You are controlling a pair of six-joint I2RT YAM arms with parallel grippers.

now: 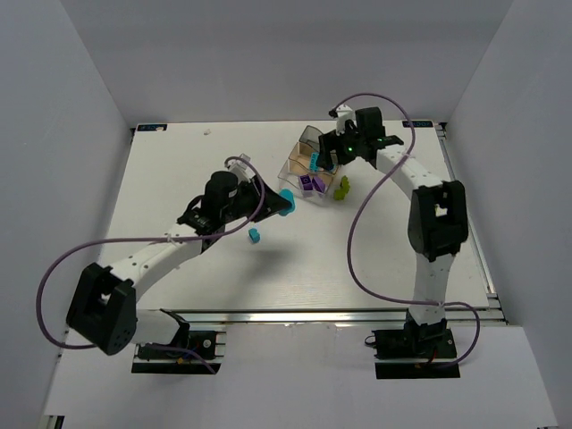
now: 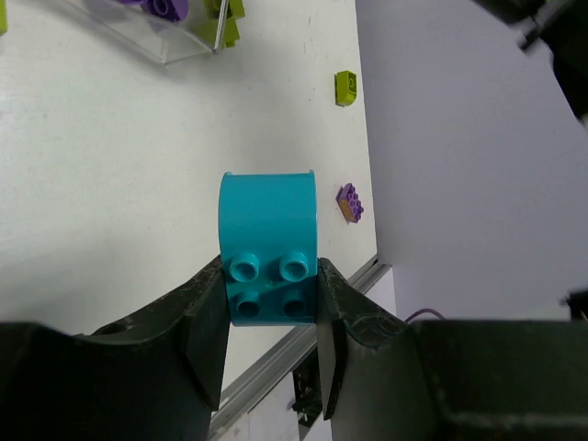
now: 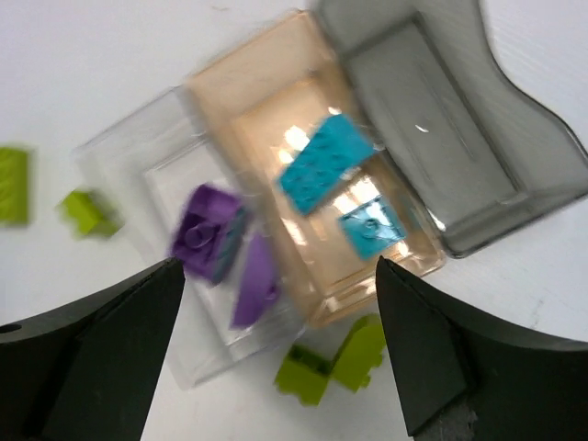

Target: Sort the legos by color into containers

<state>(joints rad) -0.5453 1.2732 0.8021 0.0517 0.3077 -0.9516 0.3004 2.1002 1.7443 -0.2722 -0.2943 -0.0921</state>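
Observation:
My left gripper is shut on a large cyan lego with a rounded end, held above the table left of the containers. The containers are three separate bins side by side. My right gripper hangs open over the bins, with nothing between its fingers. Two cyan legos lie in the tan middle bin. Two purple legos lie in the clear bin. The grey wavy-edged bin looks bare. A small cyan lego lies on the table.
Lime green legos lie on the table just outside the bins, and more lie off to the side. In the left wrist view a lime lego and a purple lego rest near the table edge.

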